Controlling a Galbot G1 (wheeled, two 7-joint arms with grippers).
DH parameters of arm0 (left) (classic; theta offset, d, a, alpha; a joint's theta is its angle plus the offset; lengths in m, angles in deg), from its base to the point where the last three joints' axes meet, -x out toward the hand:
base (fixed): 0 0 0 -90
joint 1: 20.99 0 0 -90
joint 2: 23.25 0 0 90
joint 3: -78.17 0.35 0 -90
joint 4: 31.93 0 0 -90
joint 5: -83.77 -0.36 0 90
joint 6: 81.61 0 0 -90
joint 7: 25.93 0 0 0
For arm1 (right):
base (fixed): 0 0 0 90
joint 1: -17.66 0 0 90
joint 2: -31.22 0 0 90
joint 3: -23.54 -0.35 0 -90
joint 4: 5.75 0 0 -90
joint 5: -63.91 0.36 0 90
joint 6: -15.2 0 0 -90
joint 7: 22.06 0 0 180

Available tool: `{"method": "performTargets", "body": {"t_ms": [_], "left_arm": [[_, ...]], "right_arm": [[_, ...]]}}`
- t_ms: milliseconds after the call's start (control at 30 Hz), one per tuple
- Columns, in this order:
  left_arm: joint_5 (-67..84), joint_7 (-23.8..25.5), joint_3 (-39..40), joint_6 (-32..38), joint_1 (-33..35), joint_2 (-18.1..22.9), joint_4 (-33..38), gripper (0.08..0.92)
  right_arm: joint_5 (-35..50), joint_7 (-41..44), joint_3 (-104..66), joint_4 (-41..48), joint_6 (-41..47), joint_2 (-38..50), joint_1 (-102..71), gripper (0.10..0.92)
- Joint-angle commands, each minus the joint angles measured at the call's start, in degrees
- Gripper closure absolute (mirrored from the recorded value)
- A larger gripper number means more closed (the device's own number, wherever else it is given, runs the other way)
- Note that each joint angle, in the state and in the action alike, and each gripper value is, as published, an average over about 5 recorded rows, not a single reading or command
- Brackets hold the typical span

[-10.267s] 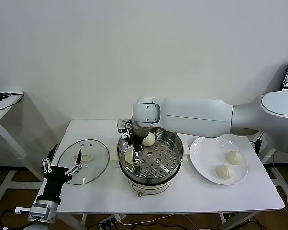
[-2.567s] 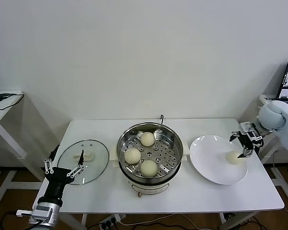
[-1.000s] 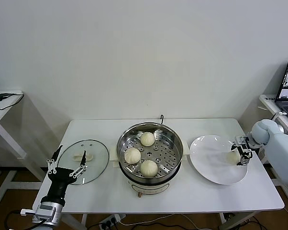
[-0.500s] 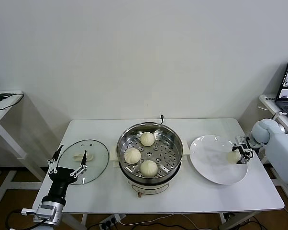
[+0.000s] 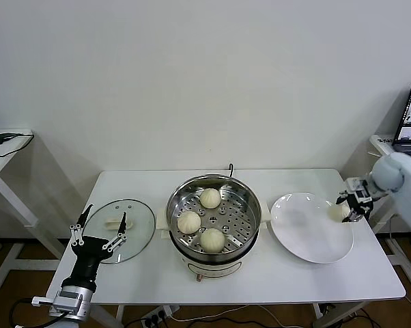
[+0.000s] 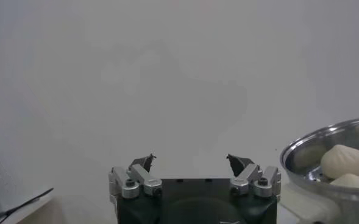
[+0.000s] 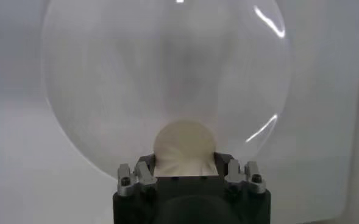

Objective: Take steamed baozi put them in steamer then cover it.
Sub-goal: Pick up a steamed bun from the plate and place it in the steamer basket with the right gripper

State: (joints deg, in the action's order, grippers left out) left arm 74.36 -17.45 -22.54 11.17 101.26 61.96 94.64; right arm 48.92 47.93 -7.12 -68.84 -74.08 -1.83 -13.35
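The right gripper [image 5: 351, 205] pinches the last cream-white pleated dough bun [image 7: 184, 148] between its fingers, just above the outer edge of the flat white plate [image 5: 304, 232] — well off to its side, three more round buns [image 5: 211, 240] sit on the perforated tray of the shiny stainless-steel steamer pot [image 5: 243, 199]. The left gripper [image 5: 97, 229] hangs spread wide at the near rim of the clear glass lid [image 5: 136, 225] — clamping nothing.

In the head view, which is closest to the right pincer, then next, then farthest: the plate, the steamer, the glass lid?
1. Plate, right beneath the right pincer, on the table's right.
2. Steamer, in the middle.
3. Lid, far left, by the left pincer.
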Motion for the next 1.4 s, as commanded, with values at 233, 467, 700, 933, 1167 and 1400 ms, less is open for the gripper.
{"method": "performTargets", "body": {"t_ms": [233, 467, 700, 933, 1167, 1400], "left_arm": [[0.54, 0.04, 0.04, 0.15, -0.08, -0.66, 0.92, 0.177], [1.47, 0.30, -0.38, 0.22, -0.37, -1.30, 1.12, 0.177], [2.24, 0.54, -1.06, -0.06, -1.00, -1.38, 1.29, 0.177], [2.99, 0.75, -2.32, -0.26, -1.21, -1.30, 1.30, 0.177], [4.11, 1.32, -4.54, -0.34, -1.21, -1.39, 1.14, 0.177], [4.38, 1.41, -5.14, -0.44, -1.59, -1.37, 0.48, 0.177]], "right_arm": [[38.79, 0.17, 53.57, -32.08, 18.68, 7.51, 54.87, 0.355], [48.49, -3.47, 60.79, -38.79, 24.27, 0.13, 63.10, 0.355], [51.08, -6.56, 60.42, -38.33, 27.05, -8.76, 59.62, 0.355], [48.67, -7.42, 56.31, -32.27, 27.80, -16.14, 50.94, 0.355], [43.91, -7.25, 53.51, -24.47, 27.40, -22.54, 44.79, 0.357], [40.39, -7.21, 50.80, -19.83, 27.17, -26.18, 39.63, 0.355]]}}
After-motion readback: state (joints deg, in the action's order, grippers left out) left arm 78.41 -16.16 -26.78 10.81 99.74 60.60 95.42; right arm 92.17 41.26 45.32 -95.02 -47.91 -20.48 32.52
